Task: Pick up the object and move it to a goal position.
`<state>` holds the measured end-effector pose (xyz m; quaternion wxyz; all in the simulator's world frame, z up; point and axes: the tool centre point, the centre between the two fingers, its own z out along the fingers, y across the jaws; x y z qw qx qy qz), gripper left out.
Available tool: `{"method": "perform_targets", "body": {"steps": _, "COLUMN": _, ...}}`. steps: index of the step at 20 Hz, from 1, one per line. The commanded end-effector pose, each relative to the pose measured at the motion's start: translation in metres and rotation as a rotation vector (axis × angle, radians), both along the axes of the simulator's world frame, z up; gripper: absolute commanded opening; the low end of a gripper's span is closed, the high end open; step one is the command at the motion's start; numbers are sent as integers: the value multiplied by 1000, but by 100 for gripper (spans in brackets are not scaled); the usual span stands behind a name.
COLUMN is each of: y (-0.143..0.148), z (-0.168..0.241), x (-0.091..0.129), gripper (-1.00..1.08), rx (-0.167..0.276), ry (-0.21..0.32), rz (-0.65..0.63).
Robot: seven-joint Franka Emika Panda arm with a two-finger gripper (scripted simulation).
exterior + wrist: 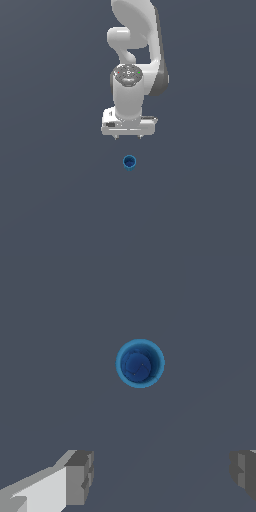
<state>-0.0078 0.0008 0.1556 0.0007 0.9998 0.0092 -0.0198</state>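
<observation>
While the flat grey-blue floor point(50, 200) fills almost everything I can see, the white arm point(135, 45) is the big thing standing over it, its thick links curving down to a round wrist with a ring of small coloured marks on top. Below that wrist sits the boxy white hand, and the gripper point(128, 137) points straight down at the floor, well above it by the look of things.

From the wrist view the two fingers point(80, 476) stand wide apart, one at each side of the picture, with only bare floor showing between them (nothing is held, and nothing touches the grey pads).

Smallest of all is the blue cup point(129, 162), a bright little cylinder standing upright on the floor, its darker hollow facing up. In the exterior view it shows just below the gripper's tips, apart from them and roughly in line with the middle of the hand. It is much narrower than the gap between the fingers.
</observation>
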Motion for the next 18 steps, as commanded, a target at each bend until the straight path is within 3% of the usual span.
{"method": "perform_targets", "body": {"steps": 1, "y": 0, "z": 0, "x": 0, "gripper": 100, "rx": 0, "ry": 0, "rz": 0}}
{"method": "perform_targets", "body": {"steps": 18, "y": -5, "z": 2, "x": 10, "gripper": 100, "rx": -5, "ry": -11, "rz": 27}}
